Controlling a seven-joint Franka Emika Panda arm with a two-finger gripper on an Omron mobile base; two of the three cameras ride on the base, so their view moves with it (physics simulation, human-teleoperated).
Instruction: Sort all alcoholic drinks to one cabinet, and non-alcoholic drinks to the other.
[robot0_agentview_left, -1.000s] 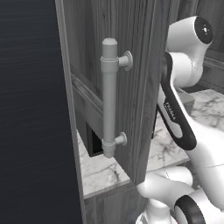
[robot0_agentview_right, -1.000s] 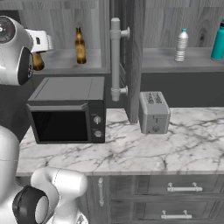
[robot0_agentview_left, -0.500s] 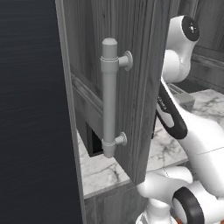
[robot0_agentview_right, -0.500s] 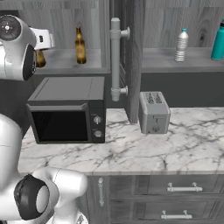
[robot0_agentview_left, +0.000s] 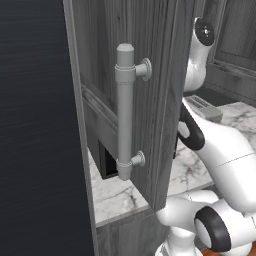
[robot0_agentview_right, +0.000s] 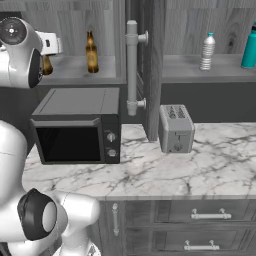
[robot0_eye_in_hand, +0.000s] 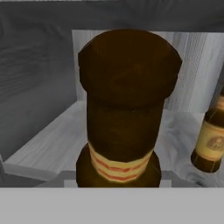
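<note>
Mostly hidden behind the arm, the clamped end effector (robot0_agentview_right: 48, 50) grips a beer bottle (robot0_eye_in_hand: 127, 109) (base cut off).

The bottle (robot0_eye_in_hand: 127, 109) in front of me looks like dark amber glass, dull on its cap, with a cream paper label striped red. A second bottle (robot0_eye_in_hand: 213, 140) near the shelf's right edge is glossier brown glass with a tan label. The shelf (robot0_eye_in_hand: 48, 148) under them is pale, matt, faintly grained board. The cabinet door (robot0_agentview_left: 145, 75) is dark grey wood grain, matt, and its bar handle (robot0_agentview_left: 125, 110) is smooth pale satin metal. The counter (robot0_agentview_right: 165, 172) is polished white marble with grey veins. The microwave (robot0_agentview_right: 77, 132) has a dark glossy door; the toaster (robot0_agentview_right: 176, 128) is brushed grey metal. The water bottle (robot0_agentview_right: 207, 52) is clear ribbed plastic; the flask (robot0_agentview_right: 248, 48) is smooth teal.
</note>
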